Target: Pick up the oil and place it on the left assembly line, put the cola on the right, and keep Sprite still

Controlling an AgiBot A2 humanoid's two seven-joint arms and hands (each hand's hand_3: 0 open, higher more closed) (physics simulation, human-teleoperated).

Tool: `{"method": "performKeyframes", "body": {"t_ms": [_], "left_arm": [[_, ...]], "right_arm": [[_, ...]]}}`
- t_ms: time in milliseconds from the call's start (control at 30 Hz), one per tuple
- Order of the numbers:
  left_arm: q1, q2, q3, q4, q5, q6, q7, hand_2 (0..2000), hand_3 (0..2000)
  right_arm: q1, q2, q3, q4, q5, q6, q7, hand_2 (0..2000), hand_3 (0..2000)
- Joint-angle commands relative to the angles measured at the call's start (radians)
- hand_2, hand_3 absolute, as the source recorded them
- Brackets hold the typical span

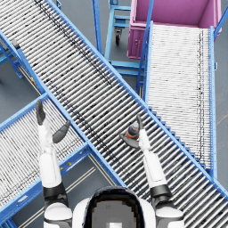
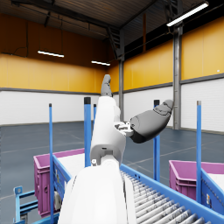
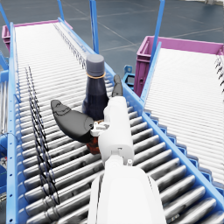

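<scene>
A dark bottle (image 1: 132, 130) with a grey cap (image 3: 95, 64) stands upright on the rollers of the middle conveyor (image 1: 89, 84). My right hand (image 1: 136, 136) is at its base, with the thumb spread to one side and a finger (image 3: 117, 85) reaching past the other side. The fingers are apart and not closed on the bottle (image 3: 96, 98). My left hand (image 1: 48, 126) is raised over the left conveyor (image 1: 20, 147), fingers spread and holding nothing; the left wrist view shows the hand (image 2: 131, 124) in the air. No other bottle is in view.
The right conveyor (image 1: 178, 84) runs toward a pink bin (image 1: 178, 13) at the far end. Blue rails (image 1: 147, 111) and upright posts (image 1: 97, 22) border the belts. More pink bins (image 2: 46, 175) stand behind the lines in the left wrist view.
</scene>
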Motion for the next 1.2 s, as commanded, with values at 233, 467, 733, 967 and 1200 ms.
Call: {"method": "performKeyframes", "body": {"t_ms": [233,467,733,967,1200], "left_arm": [[0.006,0.003,-0.019,0.019,0.000,0.000,0.000,0,0],[0.013,0.005,-0.036,0.026,0.000,0.000,0.000,0,0],[0.034,0.004,-0.031,0.018,0.000,0.000,0.000,0,0],[0.034,0.007,-0.031,0.011,0.000,0.000,0.000,0,0],[0.041,0.007,-0.045,0.008,0.000,0.000,0.000,0,0]], "right_arm": [[0.212,-0.080,-0.003,-0.396,0.000,0.009,0.001,1361,327],[0.197,-0.079,-0.021,-0.314,0.000,-0.033,0.009,2000,2000],[0.408,-0.070,-0.370,-0.095,0.000,0.116,-0.006,2000,2000],[0.683,0.016,-0.548,-0.491,0.000,0.053,-0.004,2000,2000],[1.094,0.144,-0.604,-0.958,-0.001,0.009,-0.001,0,40]]}}
